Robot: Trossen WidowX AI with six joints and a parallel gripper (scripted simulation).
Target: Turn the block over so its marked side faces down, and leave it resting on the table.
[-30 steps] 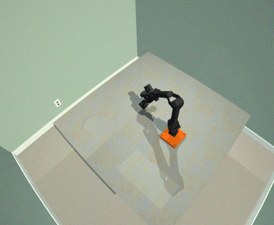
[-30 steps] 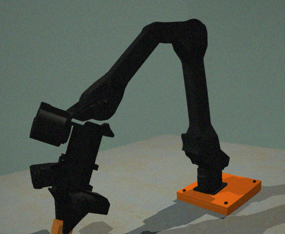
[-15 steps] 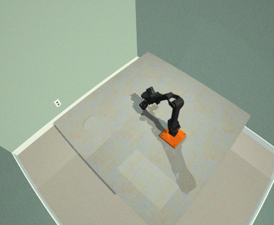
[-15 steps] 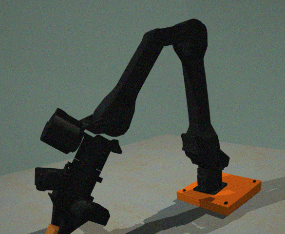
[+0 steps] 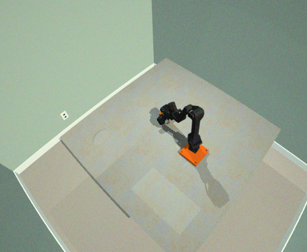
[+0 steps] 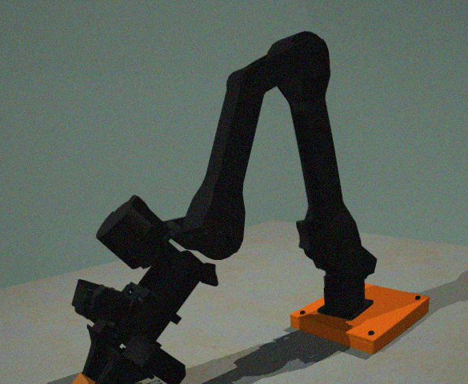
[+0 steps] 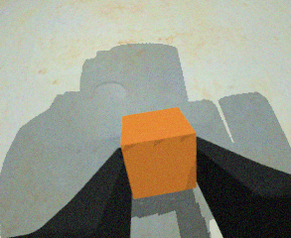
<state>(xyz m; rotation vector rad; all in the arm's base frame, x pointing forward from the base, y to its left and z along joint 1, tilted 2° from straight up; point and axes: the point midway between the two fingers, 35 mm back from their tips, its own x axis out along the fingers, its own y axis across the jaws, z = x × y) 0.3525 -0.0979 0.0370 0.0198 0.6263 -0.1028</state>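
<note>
The orange block [image 5: 160, 113] [image 6: 82, 379] [image 7: 160, 166] is held between the two black fingers. Two plain orange faces show in the wrist view, with no mark on either; its other sides are hidden. My gripper [image 7: 157, 150] is shut on the block and slants outward and down from the wrist in the exterior view. The block is tilted with it and appears to be held above the table [image 5: 215, 111] [image 6: 266, 256] [image 7: 234, 30]. In the exterior view the fingertips and most of the block are cut off by the bottom edge.
The arm stands on an orange base plate [image 5: 195, 159] [image 6: 395, 307]. A faint curved outline [image 5: 93, 136] [image 7: 110, 82] marks the table. Shadows of the arm fall around the block. Green walls stand behind the table, one with a socket [image 5: 64, 115].
</note>
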